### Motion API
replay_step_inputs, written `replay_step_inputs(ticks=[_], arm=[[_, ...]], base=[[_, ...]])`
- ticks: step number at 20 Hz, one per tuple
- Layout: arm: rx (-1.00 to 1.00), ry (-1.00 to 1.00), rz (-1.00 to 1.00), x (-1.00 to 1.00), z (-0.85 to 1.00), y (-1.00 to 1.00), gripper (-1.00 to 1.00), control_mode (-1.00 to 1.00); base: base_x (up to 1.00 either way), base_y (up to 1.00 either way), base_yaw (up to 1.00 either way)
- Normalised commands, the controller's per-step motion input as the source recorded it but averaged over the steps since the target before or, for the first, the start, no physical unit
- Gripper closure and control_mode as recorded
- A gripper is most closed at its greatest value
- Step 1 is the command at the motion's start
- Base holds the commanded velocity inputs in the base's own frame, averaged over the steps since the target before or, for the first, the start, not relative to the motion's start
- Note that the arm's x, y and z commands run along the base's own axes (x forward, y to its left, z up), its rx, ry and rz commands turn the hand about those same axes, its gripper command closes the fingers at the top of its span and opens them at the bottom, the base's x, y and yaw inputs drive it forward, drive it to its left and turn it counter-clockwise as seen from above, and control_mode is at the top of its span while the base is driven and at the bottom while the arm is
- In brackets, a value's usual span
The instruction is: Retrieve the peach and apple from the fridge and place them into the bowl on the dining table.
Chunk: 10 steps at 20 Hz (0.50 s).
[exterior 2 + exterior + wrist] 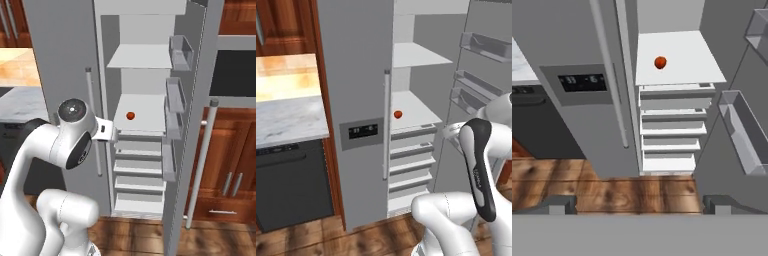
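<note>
Reaching: not begun; hand (640,207) hangs back from the open fridge (363,75), fingers spread wide, holding nothing.
Apple: the apple (398,114) sits alone on the middle white shelf (421,107), left of centre, close to the shut left door (356,165).
Peach: none visible on the shelves from here; may be hidden or elsewhere, can't tell.
Risk 1: round fruit on a flat shelf; a finger nudge likely rolls it far back or off the near edge.
Risk 2: upper shelf and door bins (175,100) crowd the approach; wrist could clip them.
Risk 3: left door edge sits just beside the apple, little side clearance.
Risk 4: an off-centre close squeezes it out.
</note>
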Motion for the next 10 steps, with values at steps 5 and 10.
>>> replay_step_inputs(ticks=[5,10], arm=[[0.00,0.00,0.00,0.00,0.00,0.00,-1.00,1.00],[0.00,0.00,0.00,0.00,0.00,0.00,-1.00,1.00]], base=[[0.63,-0.05,0.03],[0.61,-0.10,0.11]])
